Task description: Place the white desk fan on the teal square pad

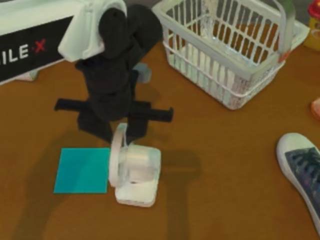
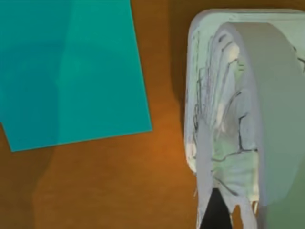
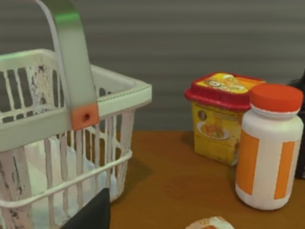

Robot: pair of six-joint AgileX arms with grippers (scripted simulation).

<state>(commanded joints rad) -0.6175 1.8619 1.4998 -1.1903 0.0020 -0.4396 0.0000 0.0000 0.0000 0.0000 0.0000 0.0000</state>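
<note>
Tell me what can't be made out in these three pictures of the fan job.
- White desk fan: whether it overlaps the teal square pad; its ring hides the pad's edge from above, though the left wrist view shows a table gap.
- Right gripper: only a fingertip in view.
- Sneaker: cut by the top view's right edge.

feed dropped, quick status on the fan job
Left gripper over white desk fan. Fan beside teal square pad, not on it. Right arm out of view but for a fingertip.
</note>
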